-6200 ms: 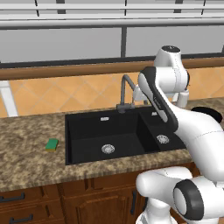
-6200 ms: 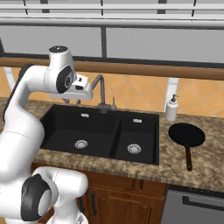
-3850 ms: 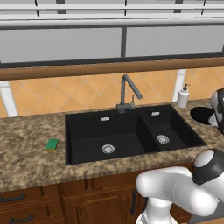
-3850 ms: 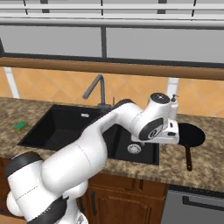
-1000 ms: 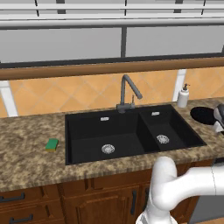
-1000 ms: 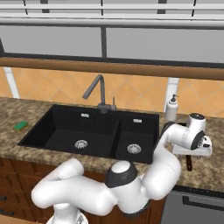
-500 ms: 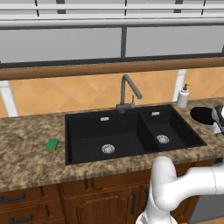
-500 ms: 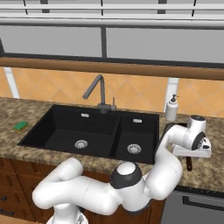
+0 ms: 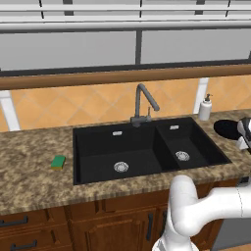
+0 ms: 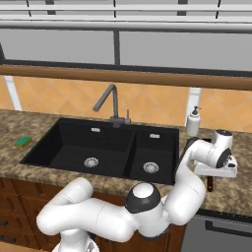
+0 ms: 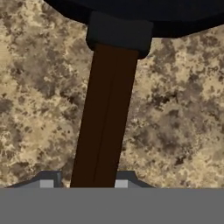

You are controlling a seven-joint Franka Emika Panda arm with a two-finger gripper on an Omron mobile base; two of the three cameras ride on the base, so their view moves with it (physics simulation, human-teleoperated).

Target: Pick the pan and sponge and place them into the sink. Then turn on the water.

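On the tabletop right of the sink, the pan points its handle toward the front, between the jaws, whose tips sit either side of it, apparently open, not yet clamped.

Black pan showing a dark brown handle, black sink, green-topped sponge, speckled brown granite table, white soap bottle
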